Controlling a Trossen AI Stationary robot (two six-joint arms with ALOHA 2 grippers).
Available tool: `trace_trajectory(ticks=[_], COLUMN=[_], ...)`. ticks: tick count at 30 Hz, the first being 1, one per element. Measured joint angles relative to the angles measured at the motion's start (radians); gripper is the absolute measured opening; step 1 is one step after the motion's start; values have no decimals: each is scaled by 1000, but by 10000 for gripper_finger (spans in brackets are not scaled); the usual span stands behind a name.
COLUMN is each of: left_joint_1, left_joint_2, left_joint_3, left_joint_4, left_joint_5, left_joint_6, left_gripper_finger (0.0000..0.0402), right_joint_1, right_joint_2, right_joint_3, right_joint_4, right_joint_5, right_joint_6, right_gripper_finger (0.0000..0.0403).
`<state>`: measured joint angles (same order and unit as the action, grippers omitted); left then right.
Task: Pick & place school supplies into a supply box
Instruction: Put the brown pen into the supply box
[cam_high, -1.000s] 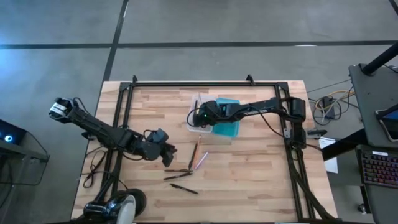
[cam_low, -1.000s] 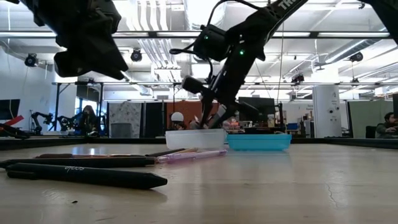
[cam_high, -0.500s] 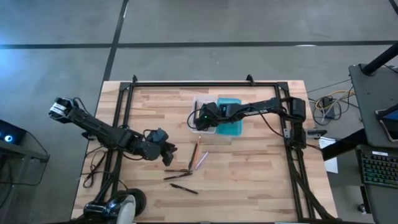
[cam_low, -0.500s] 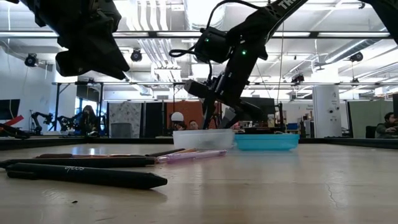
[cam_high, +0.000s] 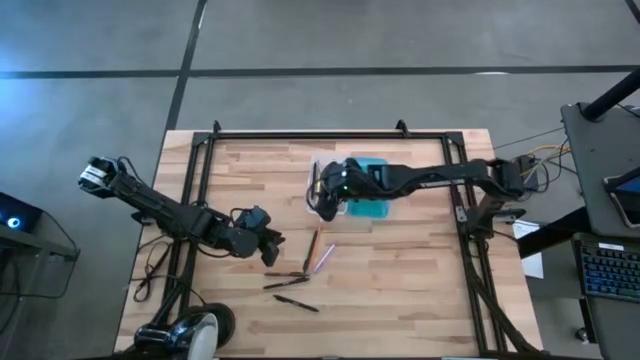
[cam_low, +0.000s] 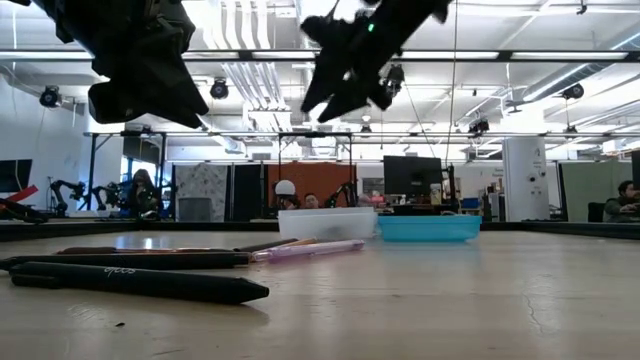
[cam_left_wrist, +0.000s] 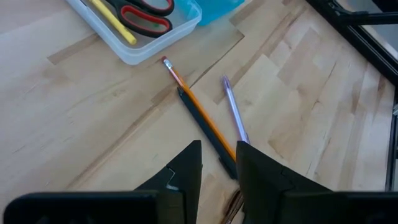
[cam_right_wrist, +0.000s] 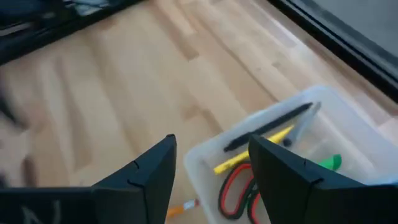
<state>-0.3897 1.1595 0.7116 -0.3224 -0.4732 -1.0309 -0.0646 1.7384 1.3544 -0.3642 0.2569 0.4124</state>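
Note:
The supply box (cam_low: 328, 222) rests flat on the table with its teal lid (cam_low: 428, 228) open beside it. Red-handled scissors (cam_right_wrist: 239, 190), a yellow pencil (cam_right_wrist: 252, 152), a dark pen (cam_right_wrist: 267, 127) and a green marker (cam_right_wrist: 329, 163) lie inside it. My right gripper (cam_right_wrist: 211, 163) hangs open above the box, touching nothing. An orange pencil (cam_left_wrist: 196, 106), a purple pen (cam_left_wrist: 235, 118) and a dark pen (cam_left_wrist: 205, 140) lie on the wood near the box. My left gripper (cam_left_wrist: 219, 163) hovers above them, its fingers a narrow gap apart and empty.
More dark pens (cam_high: 285, 283) (cam_high: 296, 303) lie toward the table's near edge. A black frame (cam_high: 330, 133) runs along the table's far, left and right sides. Bare wood stretches to the right of the box.
My right gripper was low inside the supply box. It has opened there and then risen well clear above it, empty. The box and its lid have slid slightly toward the table's right edge. My left arm has kept still.

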Motion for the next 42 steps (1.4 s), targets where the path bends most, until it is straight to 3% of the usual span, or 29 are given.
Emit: trace_trajectory(ticks=[10,18,27,34,39,42], left_joint_1=[2,3,3,2,2,24], left_joint_2=[0,0,0,1,2,24], left_joint_3=[0,0,0,0,0,0], left_joint_4=[0,4,17,38,124,204], left_joint_5=[0,-15,-15,-15,-3,71], left_joint_6=[8,7,-59,-124,-61,16], left_gripper_finger=[83,83,83,83,83,83], right_joint_1=[227,405,473,527,542,540], right_joint_2=[-69,-7,39,64,62,64], right_joint_3=[-9,-60,-61,-51,-43,-45], right_joint_4=[-316,-380,-395,-455,-445,-444], right_joint_5=[1,-34,-57,-104,-56,-56], right_joint_6=[-135,-143,-72,-150,-102,-7], right_gripper_finger=[175,180,180,178,176,175])
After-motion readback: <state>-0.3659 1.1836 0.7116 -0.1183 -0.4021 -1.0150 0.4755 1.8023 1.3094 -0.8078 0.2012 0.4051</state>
